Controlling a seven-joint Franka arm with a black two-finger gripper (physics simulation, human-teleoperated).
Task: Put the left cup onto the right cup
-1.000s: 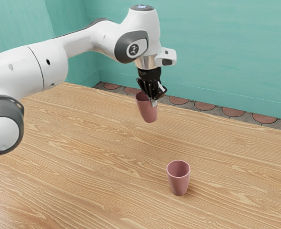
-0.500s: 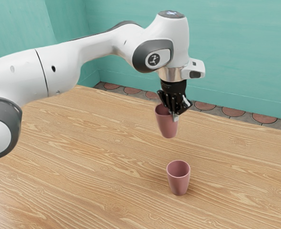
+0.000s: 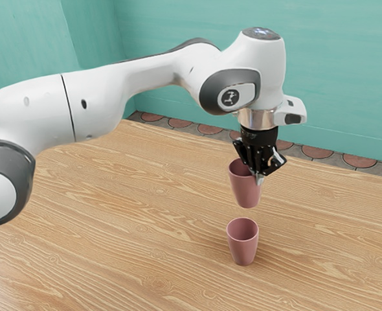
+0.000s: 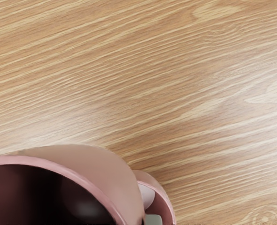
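Cups are the whole story here, so starting at the front. The standing cup sits upright on the wood table, mouth up, nothing touching it. Straight above it hangs the held cup, same pink, also mouth up, maybe leaning a hair. Its base is near the lower rim but clearly apart from it, with a sliver of table showing between them.

The gripper is clamped on the held cup's rim, pinching the wall on the side toward the exterior view's right, with one finger looking to be inside the mouth and one outside. So the target lies directly below the hand, both cups have their long axes vertical, and the coming move looks like a plain straight drop.

The catch is that the side camera can't say whether the two line up in depth. In the wrist view the held cup blocks most of what's under it, and only a crescent of the standing cup peeks out past its wall. That could be a small offset or just the camera angle, hard to say. The fingertips are too dark to read well.

Further back: white arm, a strip of tiles, a teal wall.
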